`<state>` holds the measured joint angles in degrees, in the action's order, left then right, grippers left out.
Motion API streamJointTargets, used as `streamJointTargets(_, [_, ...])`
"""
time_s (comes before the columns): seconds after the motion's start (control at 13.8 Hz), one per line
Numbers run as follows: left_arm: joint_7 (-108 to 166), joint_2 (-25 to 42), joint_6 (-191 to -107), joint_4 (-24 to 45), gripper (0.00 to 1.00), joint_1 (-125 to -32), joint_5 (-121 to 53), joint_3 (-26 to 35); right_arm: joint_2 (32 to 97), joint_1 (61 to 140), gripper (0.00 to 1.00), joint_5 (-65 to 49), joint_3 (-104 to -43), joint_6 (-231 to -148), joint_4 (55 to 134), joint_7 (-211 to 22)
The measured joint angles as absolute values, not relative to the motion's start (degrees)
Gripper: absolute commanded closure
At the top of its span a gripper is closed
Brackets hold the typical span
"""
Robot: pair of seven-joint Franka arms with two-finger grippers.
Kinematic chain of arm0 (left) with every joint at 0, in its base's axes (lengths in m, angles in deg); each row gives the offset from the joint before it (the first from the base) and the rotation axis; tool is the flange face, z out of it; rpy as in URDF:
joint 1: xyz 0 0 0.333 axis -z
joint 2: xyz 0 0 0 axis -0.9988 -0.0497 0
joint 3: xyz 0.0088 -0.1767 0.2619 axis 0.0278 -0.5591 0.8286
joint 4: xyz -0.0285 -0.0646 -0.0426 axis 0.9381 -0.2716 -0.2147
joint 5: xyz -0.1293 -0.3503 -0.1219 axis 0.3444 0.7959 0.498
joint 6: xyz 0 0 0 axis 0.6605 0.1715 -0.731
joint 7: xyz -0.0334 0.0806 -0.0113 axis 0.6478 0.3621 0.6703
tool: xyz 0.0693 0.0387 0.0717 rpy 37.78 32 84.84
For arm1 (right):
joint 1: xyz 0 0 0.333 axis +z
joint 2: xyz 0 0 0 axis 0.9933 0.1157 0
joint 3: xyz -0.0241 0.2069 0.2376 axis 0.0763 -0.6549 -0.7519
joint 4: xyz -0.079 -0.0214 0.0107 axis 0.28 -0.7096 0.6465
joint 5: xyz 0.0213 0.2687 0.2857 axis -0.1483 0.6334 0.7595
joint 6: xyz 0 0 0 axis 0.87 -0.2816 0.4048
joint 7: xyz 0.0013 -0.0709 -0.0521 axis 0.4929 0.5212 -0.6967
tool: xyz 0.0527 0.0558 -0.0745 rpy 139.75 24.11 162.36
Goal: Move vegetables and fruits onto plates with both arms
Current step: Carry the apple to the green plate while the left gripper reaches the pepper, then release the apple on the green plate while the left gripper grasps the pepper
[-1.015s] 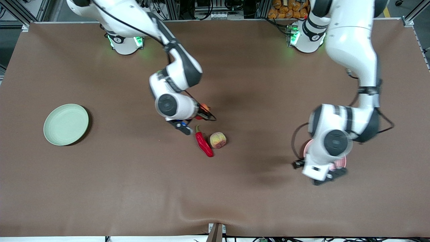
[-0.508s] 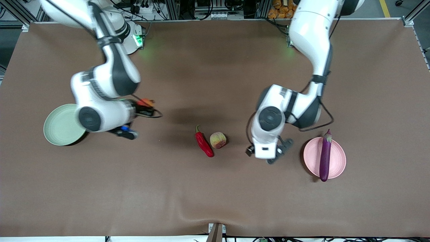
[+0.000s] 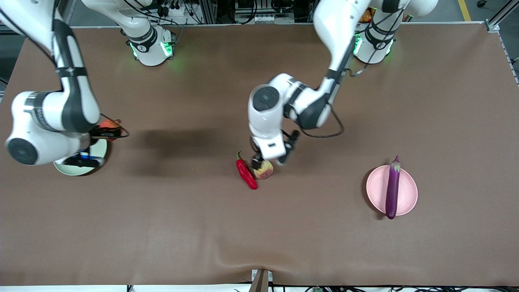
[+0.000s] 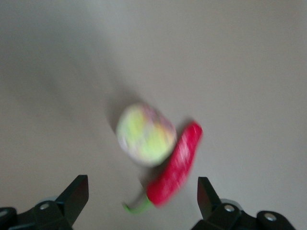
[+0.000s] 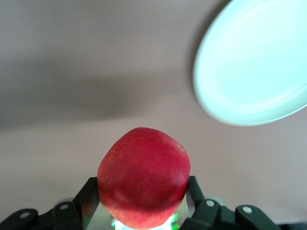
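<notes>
Swung over beside the green plate (image 3: 77,170), right tool (image 5: 144,199) clamps the pomegranate (image 5: 144,184); left tool (image 4: 144,201) gapes above the peach (image 4: 145,134).

You see two arms with glossy white rounded shells and black bands at the joints. Each base glows green at its 3 and 9 o'clock sides. Thin black cables loop beside each wrist. The left gripper (image 4: 143,203) and right gripper (image 5: 142,201) are black, with small silver screws.

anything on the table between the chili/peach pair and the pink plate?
Nothing: in the front view the brown table is bare between the peach beside the chili and the pink plate holding the eggplant.
</notes>
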<state>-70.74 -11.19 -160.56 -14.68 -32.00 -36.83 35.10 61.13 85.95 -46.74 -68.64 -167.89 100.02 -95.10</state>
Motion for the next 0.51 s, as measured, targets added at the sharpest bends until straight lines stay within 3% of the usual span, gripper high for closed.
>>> streamJointTargets(0.22, [-72.17,-15.97,-171.79,-14.81,0.0,-29.99,-36.83,35.22,63.08,79.8,1.0,-47.52,-62.23,-179.07,103.22,-117.25])
streamJointTargets(0.51, [-71.7,-21.79,-181.24,-15.81,0.0,-29.26,-38.46,35.85,70.28,72.47,1.0,-47.17,-61.32,-186.15,103.68,-128.55])
